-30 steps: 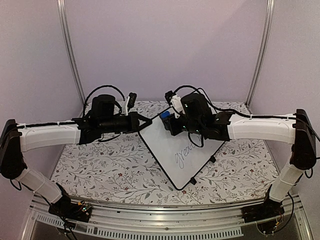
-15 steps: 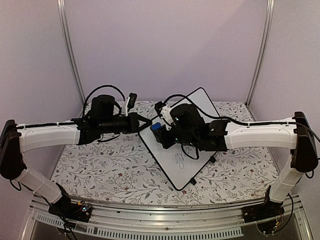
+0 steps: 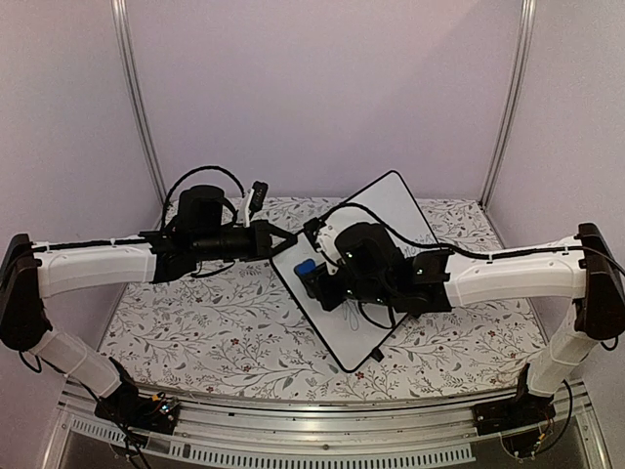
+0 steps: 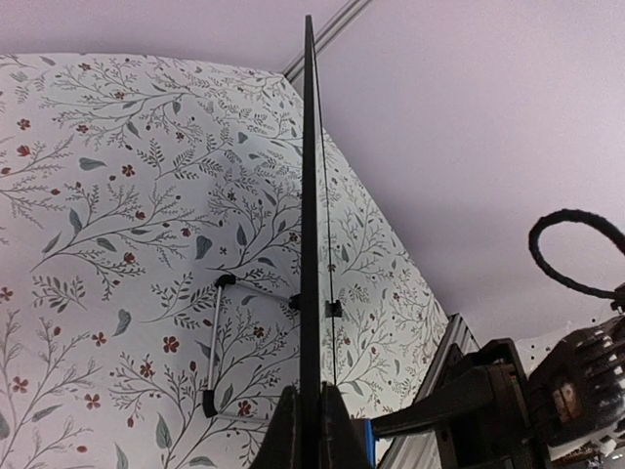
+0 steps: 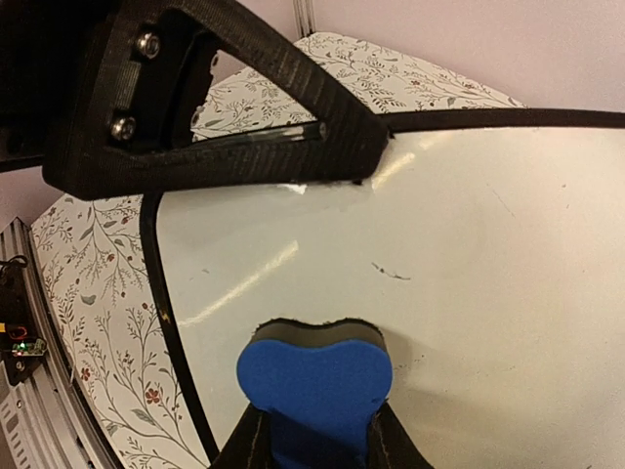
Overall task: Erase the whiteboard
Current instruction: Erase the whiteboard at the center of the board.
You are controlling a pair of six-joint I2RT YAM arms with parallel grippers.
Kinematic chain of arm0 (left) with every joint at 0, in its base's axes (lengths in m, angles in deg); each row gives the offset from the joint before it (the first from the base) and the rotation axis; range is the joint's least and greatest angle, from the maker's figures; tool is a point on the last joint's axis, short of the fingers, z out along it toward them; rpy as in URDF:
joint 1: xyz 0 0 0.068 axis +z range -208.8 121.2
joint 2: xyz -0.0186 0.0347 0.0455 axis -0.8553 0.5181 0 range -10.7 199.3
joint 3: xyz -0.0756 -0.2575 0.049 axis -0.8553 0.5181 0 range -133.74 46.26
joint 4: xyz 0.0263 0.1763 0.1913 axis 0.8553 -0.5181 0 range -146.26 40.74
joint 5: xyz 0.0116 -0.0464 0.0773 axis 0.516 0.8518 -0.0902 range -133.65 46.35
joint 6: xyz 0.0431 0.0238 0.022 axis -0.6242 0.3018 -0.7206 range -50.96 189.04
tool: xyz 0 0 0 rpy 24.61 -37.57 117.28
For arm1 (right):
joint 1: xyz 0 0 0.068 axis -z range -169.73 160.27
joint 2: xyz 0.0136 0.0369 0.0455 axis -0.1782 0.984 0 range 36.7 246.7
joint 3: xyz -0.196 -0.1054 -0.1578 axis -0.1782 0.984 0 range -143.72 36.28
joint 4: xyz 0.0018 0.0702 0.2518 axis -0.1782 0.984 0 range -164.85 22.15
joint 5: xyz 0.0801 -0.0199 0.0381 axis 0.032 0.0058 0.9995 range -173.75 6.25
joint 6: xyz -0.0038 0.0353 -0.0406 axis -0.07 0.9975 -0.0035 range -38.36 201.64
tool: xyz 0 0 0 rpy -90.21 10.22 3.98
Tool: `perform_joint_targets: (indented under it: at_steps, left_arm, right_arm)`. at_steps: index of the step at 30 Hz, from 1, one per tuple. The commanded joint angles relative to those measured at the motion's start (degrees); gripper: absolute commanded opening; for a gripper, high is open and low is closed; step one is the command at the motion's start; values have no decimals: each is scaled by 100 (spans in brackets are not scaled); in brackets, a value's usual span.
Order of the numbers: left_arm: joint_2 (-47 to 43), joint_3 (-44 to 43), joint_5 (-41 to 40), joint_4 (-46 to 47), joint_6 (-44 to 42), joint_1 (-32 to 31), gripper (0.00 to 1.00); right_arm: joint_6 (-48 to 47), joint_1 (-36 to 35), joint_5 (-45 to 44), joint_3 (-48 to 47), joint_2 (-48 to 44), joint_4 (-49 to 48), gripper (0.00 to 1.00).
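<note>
From above, your left gripper (image 3: 281, 241) pinches the rim of the whiteboard (image 3: 391, 210); at the left wrist, the board runs edge-on straight ahead from between the shut fingers (image 4: 285, 435); at the right wrist, your right gripper (image 5: 317, 435) clamps a blue eraser (image 5: 314, 381), its front touching the board.

Soft, even light with a pale violet tint and almost no hard shadow.

In the top view the light is diffuse, shadows on the desk (image 3: 195, 332) under the arms are faint, and the poles (image 3: 134, 98) lean outward toward 11 and 1 o'clock, a wide-lens distortion. In the right wrist view the whiteboard (image 5: 469, 244) shows soft streaks of glare toward 9 o'clock, and the eraser (image 5: 314, 383) at 6 o'clock is a little soft. In the left wrist view the jaws at 6 o'clock are dark and out of focus.
</note>
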Motion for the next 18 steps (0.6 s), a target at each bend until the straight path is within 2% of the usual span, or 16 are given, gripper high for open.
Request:
perform_joint_targets:
  at_steps: [1, 7, 11, 18]
  left_arm:
    - [-109, -57, 728, 400, -175, -265, 0]
    - [-90, -49, 726, 399, -167, -265, 0]
    - [-88, -48, 733, 408, -159, -260, 0]
    - [-122, -53, 709, 400, -168, -274, 0]
  right_arm:
    - [120, -25, 102, 433, 110, 876, 16]
    - [134, 135, 111, 583, -29, 875, 16]
    - [240, 568, 417, 647, -152, 742, 16]
    - [315, 1212, 452, 686, -254, 637, 15]
